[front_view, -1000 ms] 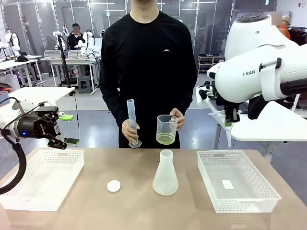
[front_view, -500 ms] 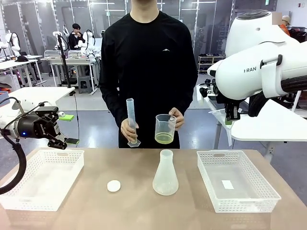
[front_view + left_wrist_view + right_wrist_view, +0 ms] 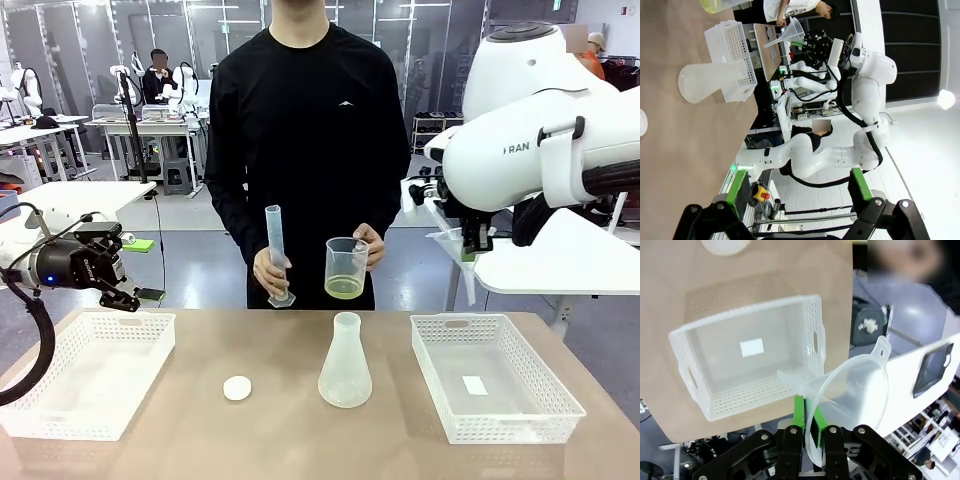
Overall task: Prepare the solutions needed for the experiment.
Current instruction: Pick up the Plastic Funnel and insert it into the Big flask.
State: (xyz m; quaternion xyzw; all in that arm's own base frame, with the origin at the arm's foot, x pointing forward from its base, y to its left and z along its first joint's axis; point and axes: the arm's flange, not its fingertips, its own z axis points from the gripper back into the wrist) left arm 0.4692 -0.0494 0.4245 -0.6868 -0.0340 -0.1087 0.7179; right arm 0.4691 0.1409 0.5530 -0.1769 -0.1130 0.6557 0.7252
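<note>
Up and to the right of the conical flask (image 3: 345,365), the right gripper (image 3: 809,415) has its jaws pinched almost shut on the edge of a clear funnel (image 3: 852,395) (stem aimed roughly downward). Behind the flask, the person holds a beaker (image 3: 347,262) with the solutions (image 3: 345,289) pooled pale yellow-green in its bottom, and a measuring cylinder (image 3: 274,250) beside it. Well left of the flask, the left gripper (image 3: 120,295) hangs with jaws spread wide, empty. By my judgement the funnel should travel level across to the flask, then descend straight so the stem enters the narrow mouth without knocking the flask over.
</note>
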